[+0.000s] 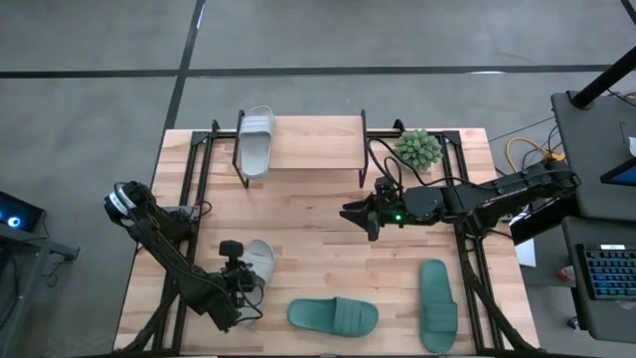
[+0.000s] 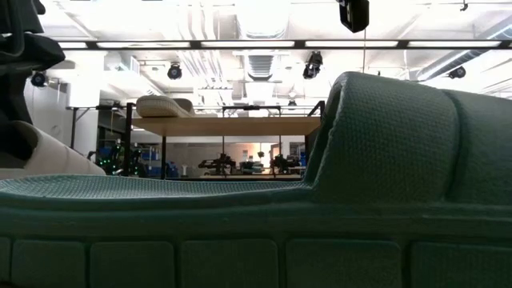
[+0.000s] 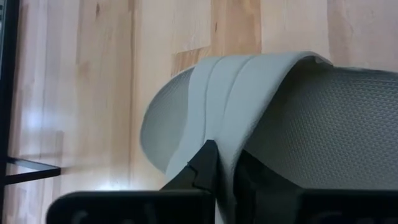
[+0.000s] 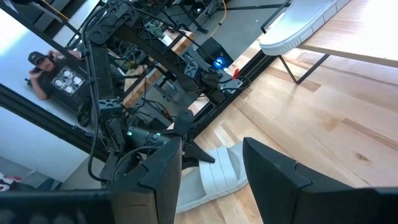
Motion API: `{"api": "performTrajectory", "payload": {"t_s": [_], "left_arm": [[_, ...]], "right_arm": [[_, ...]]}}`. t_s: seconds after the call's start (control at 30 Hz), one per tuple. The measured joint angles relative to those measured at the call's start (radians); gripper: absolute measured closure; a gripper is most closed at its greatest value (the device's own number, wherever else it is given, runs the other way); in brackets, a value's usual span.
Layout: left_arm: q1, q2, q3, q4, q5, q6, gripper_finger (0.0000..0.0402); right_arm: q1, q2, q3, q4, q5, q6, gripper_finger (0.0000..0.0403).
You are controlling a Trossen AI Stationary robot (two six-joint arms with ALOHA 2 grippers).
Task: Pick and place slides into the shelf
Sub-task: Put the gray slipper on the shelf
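Observation:
One grey-white slide (image 1: 255, 139) lies sole-down on the left end of the shelf (image 1: 313, 144), also seen in the low view as slide (image 2: 164, 106) on the shelf's plank (image 2: 232, 126). My left gripper (image 1: 241, 270) (image 3: 227, 163) is shut on the second grey-white slide (image 1: 262, 263) at the table's near left. Two teal slides rest on the table near its front edge, one (image 1: 333, 316) in the middle and one (image 1: 437, 303) to the right. My right gripper (image 1: 356, 215) (image 4: 210, 143) hovers open over the table's middle, touching nothing. My left gripper holds the grey-white slide by the edge of its ribbed strap (image 3: 227, 146). The strap is pinched, with one finger (image 3: 205, 165) on its outer face and the other (image 3: 261, 180) under it, inside the slide. The fingers come from the table's near-left side. Whether the sole is off the table, I cannot tell.
A small green plant (image 1: 417, 147) stands at the shelf's right end. Black frame rails (image 1: 189, 174) run along the table's left and right sides. The nearer teal slide (image 2: 360, 160) fills the low view. A person (image 4: 40, 68) shows beyond the table.

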Motion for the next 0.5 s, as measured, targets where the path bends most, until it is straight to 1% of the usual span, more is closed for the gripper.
{"api": "performTrajectory", "payload": {"t_s": [0.1,0.23,0.33,0.5], "left_arm": [[0.001,0.000,0.018,-0.046,0.004,-0.001,0.0400],[0.012,-0.006,0.050,-0.156,0.006,-0.002,0.0400],[0.020,-0.023,0.078,-0.235,-0.015,-0.002,0.0400],[0.040,-0.067,0.114,-0.316,-0.066,-0.002,0.0400]], "right_arm": [[0.000,0.000,0.000,0.000,0.000,0.000,0.0241],[0.000,0.000,0.000,0.000,0.000,-0.009,0.0241],[0.000,0.000,0.000,0.000,0.009,-0.024,0.0241],[0.000,0.000,0.000,0.000,0.059,-0.035,0.0241]]}}
